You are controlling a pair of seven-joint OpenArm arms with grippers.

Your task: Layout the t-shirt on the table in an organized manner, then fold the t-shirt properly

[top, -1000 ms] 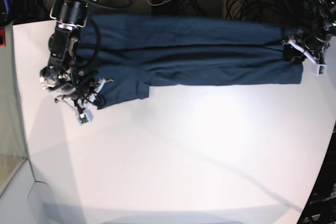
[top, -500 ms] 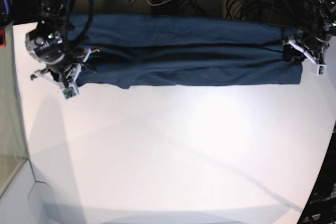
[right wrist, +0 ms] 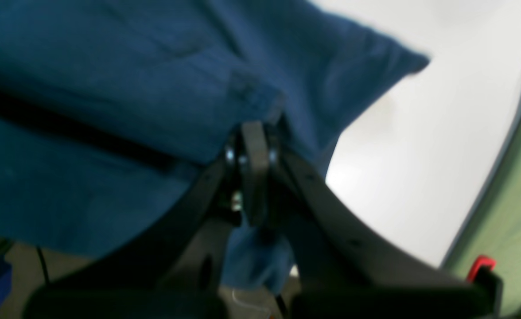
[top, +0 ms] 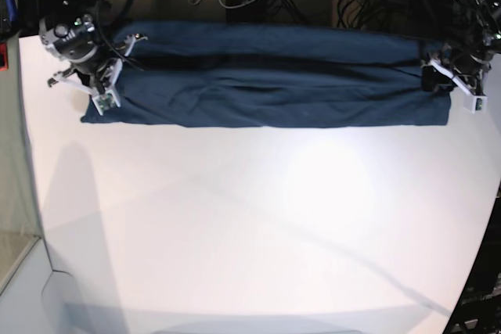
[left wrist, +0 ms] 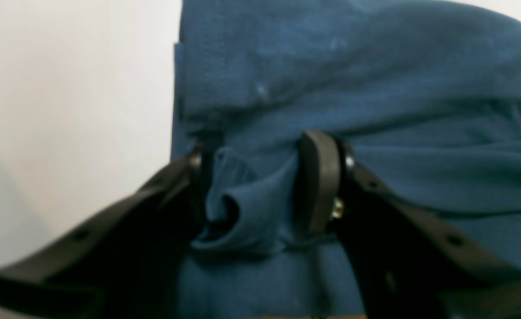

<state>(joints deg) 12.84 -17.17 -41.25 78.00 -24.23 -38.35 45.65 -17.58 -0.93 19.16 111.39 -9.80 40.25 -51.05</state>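
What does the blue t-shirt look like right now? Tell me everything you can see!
The t-shirt is dark navy, soft cloth, folded lengthwise into a long flat band with creases running along it. It lies along the far edge of the white table. One end is pinched: the right hand is shut on it, and the left hand is part open around a bunched fold at the other end. The sleeves and neck label cannot be made out.

Shirt (top: 274, 87): plain dark navy, no print, seen teal-blue up close between the left gripper's (left wrist: 260, 186) black fingers. Table (top: 258, 224): matte white, unmarked. Right gripper (right wrist: 254, 173): black; green surface and red tab beside it.
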